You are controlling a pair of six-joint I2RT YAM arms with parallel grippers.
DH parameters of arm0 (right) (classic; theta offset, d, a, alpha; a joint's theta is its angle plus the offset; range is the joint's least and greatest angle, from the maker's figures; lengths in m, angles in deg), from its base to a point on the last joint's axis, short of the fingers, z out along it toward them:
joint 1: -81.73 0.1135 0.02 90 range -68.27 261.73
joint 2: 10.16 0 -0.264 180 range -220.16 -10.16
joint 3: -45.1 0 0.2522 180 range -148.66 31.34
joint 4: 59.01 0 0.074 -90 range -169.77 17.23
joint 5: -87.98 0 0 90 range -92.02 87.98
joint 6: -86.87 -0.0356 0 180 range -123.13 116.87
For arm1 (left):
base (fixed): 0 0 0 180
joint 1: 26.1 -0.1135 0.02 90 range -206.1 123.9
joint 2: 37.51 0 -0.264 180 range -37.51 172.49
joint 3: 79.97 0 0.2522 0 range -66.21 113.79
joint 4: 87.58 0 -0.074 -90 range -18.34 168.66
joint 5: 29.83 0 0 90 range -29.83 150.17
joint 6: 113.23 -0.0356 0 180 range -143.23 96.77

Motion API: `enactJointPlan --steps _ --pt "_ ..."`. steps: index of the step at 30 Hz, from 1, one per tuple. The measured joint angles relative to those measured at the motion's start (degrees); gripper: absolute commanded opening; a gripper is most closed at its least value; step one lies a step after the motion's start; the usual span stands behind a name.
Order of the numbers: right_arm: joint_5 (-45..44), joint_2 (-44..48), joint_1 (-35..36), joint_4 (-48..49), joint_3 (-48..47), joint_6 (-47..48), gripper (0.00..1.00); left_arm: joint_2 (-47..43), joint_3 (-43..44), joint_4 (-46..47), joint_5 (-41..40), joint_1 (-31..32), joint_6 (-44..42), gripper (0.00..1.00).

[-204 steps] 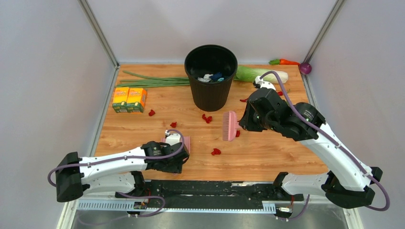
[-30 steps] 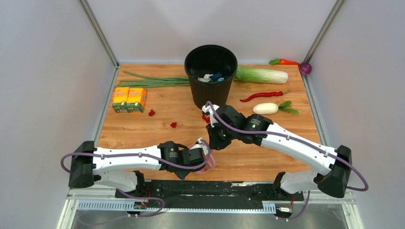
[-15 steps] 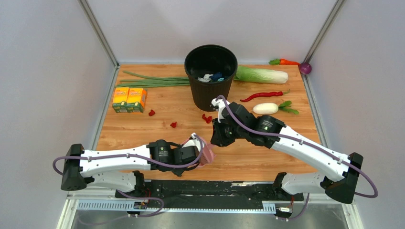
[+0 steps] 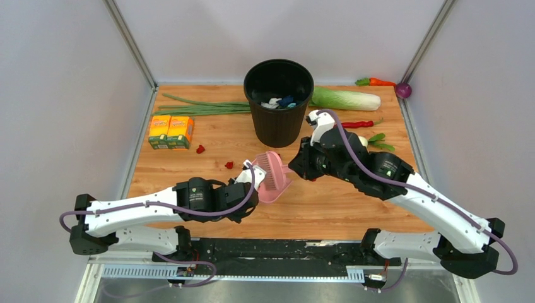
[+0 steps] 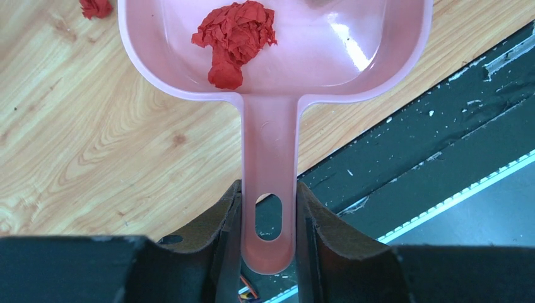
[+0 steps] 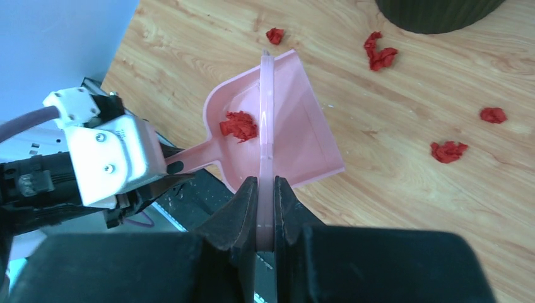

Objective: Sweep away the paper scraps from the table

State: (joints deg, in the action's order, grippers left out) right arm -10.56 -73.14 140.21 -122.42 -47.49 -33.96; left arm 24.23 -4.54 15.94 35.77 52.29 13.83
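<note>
My left gripper (image 5: 268, 196) is shut on the handle of the pink dustpan (image 5: 277, 63), which holds a clump of red paper scraps (image 5: 235, 38). In the top view the dustpan (image 4: 276, 189) is raised over the table (image 4: 353, 202) in front of the bin, with the left gripper (image 4: 249, 184) to the left of it. My right gripper (image 6: 265, 189) is shut on a pink brush (image 6: 267, 120), held edge-on over the pan (image 6: 303, 145). In the top view the right gripper (image 4: 298, 165) sits just right of the pan. Loose scraps (image 6: 380, 55) (image 6: 448, 151) (image 4: 200, 149) (image 4: 229, 165) lie on the wood.
A black bin (image 4: 278, 101) with white and blue scraps stands at the back centre. Two orange juice boxes (image 4: 170, 131) and green onions (image 4: 202, 106) lie at the left. Cabbage (image 4: 346, 98), red chili (image 4: 363, 124), carrot (image 4: 378, 81) and purple onion (image 4: 404, 90) lie at the right.
The left gripper has lifted the dustpan from near the front edge and carried it farther onto the table. The right gripper with the brush has drawn back to the right.
</note>
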Motion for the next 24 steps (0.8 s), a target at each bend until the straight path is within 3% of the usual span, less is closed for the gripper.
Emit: enactJointPlan --steps 14,24 --pt "-15.5 10.1 0.0 -4.4 -8.1 -5.6 0.00 0.8 8.1 -3.9 -1.4 0.0 0.1 0.00" --pt "-31.5 20.9 0.0 -14.5 -7.0 -19.1 0.00 12.7 26.8 -8.2 -1.4 -0.3 0.0 0.00"
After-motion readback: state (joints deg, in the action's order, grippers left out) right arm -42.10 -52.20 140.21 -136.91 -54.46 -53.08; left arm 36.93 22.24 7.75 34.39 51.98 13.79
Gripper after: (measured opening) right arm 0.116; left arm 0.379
